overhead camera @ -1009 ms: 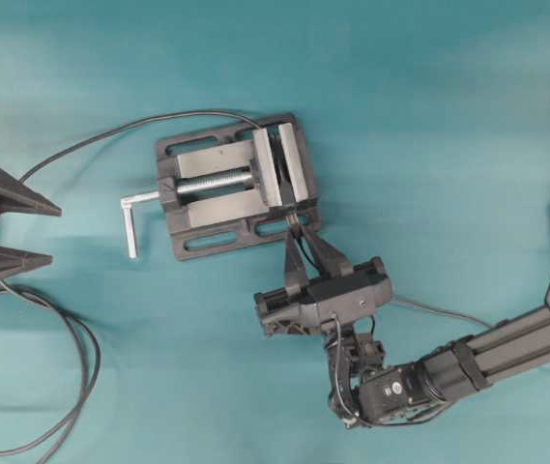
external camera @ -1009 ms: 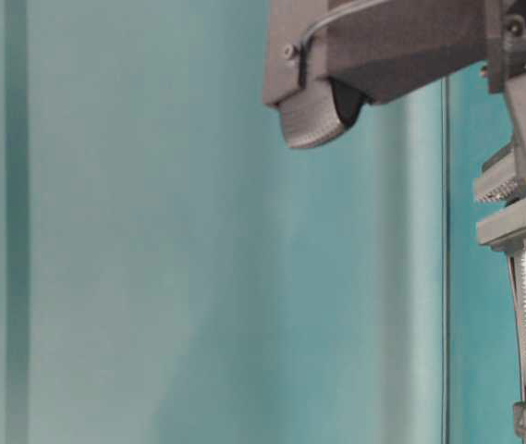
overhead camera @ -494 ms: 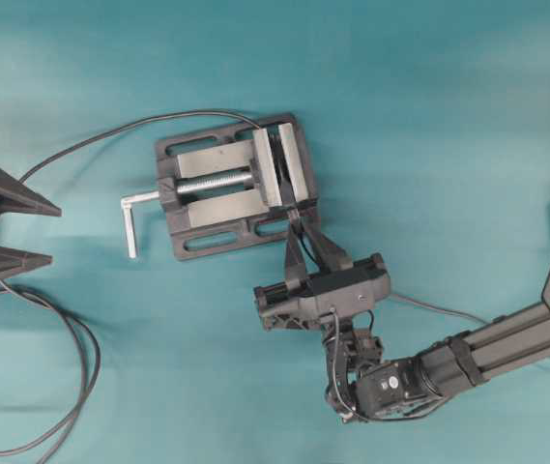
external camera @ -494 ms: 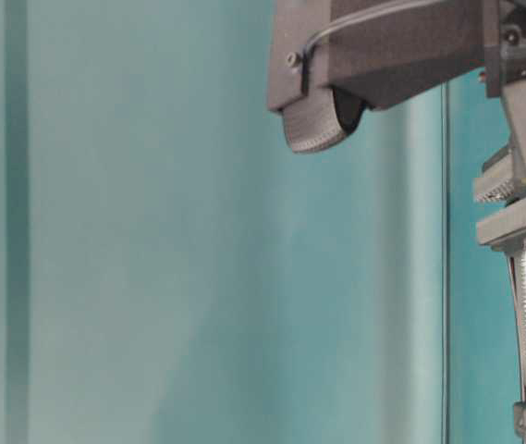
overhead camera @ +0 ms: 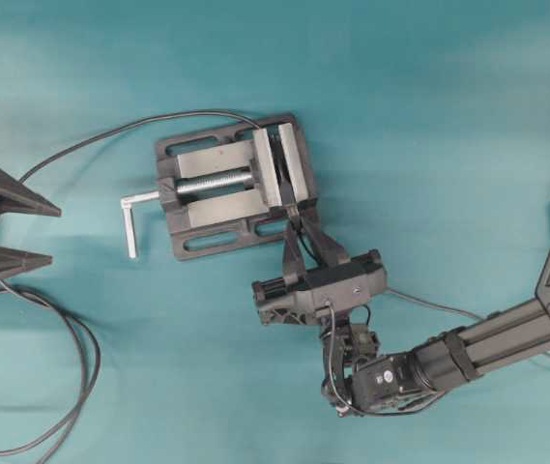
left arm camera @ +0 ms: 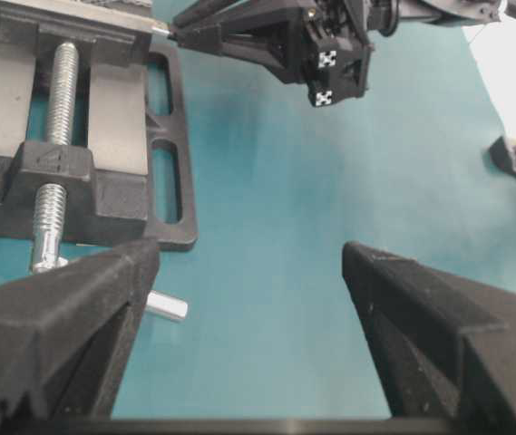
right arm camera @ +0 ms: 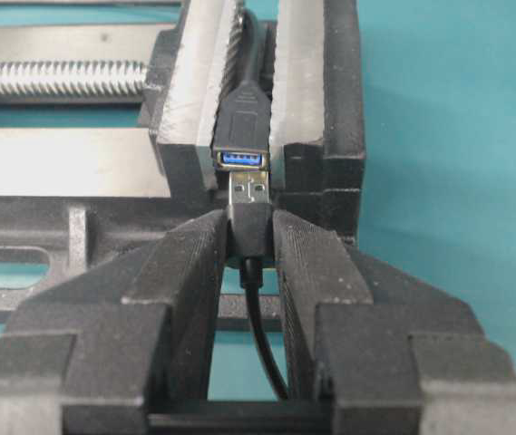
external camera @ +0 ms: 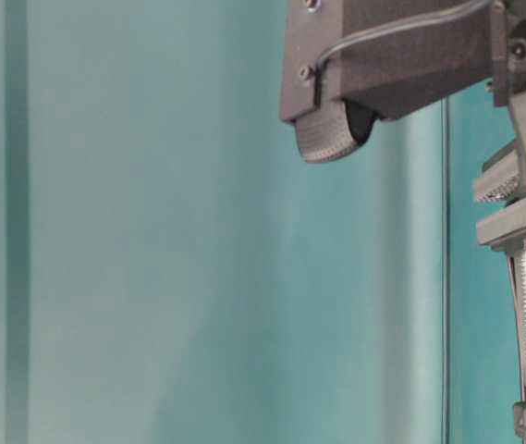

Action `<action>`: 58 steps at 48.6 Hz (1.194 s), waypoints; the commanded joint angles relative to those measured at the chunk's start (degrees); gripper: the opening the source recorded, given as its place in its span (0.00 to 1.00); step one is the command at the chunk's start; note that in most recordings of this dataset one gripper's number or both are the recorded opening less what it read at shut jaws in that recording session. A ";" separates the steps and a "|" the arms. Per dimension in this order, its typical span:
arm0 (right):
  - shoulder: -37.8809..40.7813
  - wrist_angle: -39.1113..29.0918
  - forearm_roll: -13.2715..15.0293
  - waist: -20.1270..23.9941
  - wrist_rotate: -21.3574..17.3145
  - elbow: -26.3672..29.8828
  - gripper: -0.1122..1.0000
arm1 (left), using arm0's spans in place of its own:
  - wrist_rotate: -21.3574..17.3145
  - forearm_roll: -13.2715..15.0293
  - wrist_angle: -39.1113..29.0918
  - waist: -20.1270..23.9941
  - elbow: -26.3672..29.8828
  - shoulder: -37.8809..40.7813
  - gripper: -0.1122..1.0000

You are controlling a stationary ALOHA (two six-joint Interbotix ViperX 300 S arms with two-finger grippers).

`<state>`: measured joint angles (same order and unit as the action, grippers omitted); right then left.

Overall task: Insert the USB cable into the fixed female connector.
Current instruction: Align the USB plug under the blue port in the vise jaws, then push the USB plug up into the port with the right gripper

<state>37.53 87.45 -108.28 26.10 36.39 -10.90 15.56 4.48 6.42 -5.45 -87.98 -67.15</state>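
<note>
Right gripper (right arm camera: 248,237) pinching USB cable (right arm camera: 250,213) plug just short of fixed female connector (right arm camera: 243,159); slight misalignment could jam it; left gripper (left arm camera: 244,299) open.

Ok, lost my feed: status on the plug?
Right gripper shut on USB cable. Plug tip just short of fixed female connector, roughly aligned. Left gripper open, idle. Nothing between.
</note>
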 commanded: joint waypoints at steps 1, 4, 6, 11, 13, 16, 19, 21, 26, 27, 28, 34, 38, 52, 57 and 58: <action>-1.14 0.18 0.00 -0.35 -0.09 1.14 0.30 | -0.88 -0.26 0.26 0.00 0.62 0.79 1.00; -1.23 0.18 0.09 -0.53 -0.09 1.23 0.30 | -0.88 -0.26 0.26 -0.09 0.62 0.79 1.00; -1.14 0.18 0.09 -0.53 -0.09 1.23 0.30 | -0.88 -0.26 0.26 0.00 0.62 0.79 1.00; -1.14 0.26 0.18 -0.70 -0.09 1.41 0.30 | -0.88 -0.26 0.26 0.00 0.62 0.70 1.00; -1.14 0.35 0.26 -0.62 -0.09 1.49 0.30 | -0.88 -0.26 0.26 0.00 0.62 0.79 1.00; -1.14 0.44 0.26 -0.70 -0.09 1.67 0.30 | -0.88 -0.26 0.26 0.00 0.62 0.79 1.00; -1.14 0.62 0.44 -0.70 -0.09 1.76 0.30 | -0.88 -0.26 0.26 -0.09 0.62 0.79 1.00; -1.14 0.79 0.70 -0.70 -0.09 1.76 0.30 | -0.88 -0.26 0.26 0.00 0.62 0.79 1.00; -1.14 0.88 0.70 -0.88 0.00 1.76 0.30 | -0.79 -0.26 0.26 0.00 0.35 0.79 1.00; -1.14 0.88 0.70 -0.97 0.00 1.76 0.30 | -0.79 -0.26 0.26 0.00 0.26 0.79 1.00; -1.14 0.88 0.70 -0.97 0.09 1.76 0.30 | -0.79 -0.26 0.26 0.00 0.26 0.79 1.00; -1.14 0.88 0.70 -1.14 0.09 1.49 0.30 | -0.79 -0.26 0.62 0.00 0.26 0.79 1.00; -1.14 0.97 0.70 -1.23 0.09 1.58 0.30 | -0.79 -0.26 0.53 0.00 0.26 0.79 1.00; -1.67 2.11 0.70 -1.41 0.53 1.58 0.30 | -0.79 -0.26 0.35 0.00 0.26 0.79 1.00; -2.11 2.11 0.70 -1.41 0.62 1.49 0.30 | -0.79 -0.26 0.35 0.00 0.26 0.79 1.00; -2.20 2.11 0.70 -1.41 0.70 1.49 0.30 | -0.79 -0.26 0.35 0.00 0.26 0.79 1.00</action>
<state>37.53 88.59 -108.11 25.75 36.83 -10.20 15.56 4.48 6.42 -5.45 -88.42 -67.15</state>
